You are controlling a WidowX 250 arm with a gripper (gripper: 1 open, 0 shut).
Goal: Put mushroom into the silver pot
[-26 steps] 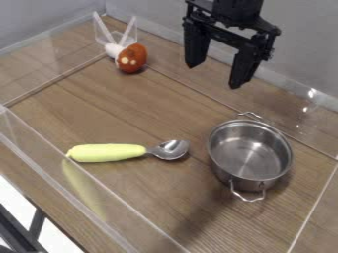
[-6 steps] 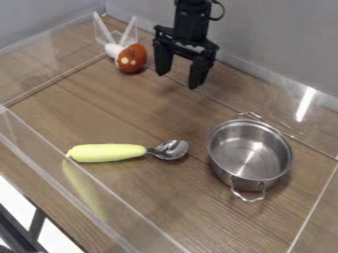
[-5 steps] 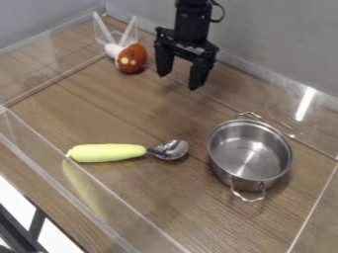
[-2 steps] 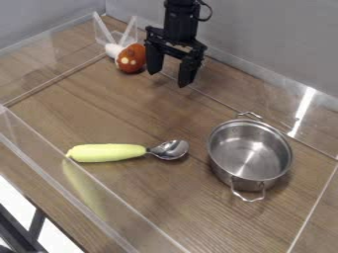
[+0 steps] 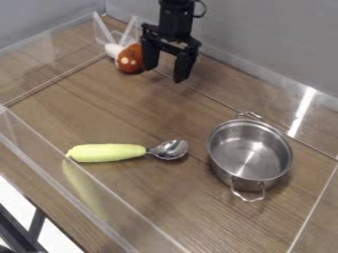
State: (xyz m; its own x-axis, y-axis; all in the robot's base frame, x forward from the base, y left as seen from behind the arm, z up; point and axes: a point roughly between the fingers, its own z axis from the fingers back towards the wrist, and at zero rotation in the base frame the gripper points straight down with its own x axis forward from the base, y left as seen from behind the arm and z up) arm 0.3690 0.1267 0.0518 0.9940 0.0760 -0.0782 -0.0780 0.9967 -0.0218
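The mushroom [image 5: 128, 60], with a red-brown cap and a whitish stem, lies at the far left corner of the wooden table. My black gripper [image 5: 165, 66] hangs pointing down just to its right, open, with nothing between its fingers and a small gap to the mushroom. The silver pot [image 5: 250, 153] stands empty at the near right, well away from the gripper.
A yellow-handled metal spoon [image 5: 126, 152] lies at the near middle, left of the pot. Clear acrylic walls [image 5: 40, 87] ring the table. A whitish item [image 5: 109, 38] leans in the far left corner behind the mushroom.
My gripper has shifted left toward the mushroom, still open. The mushroom, spoon and pot have not moved.
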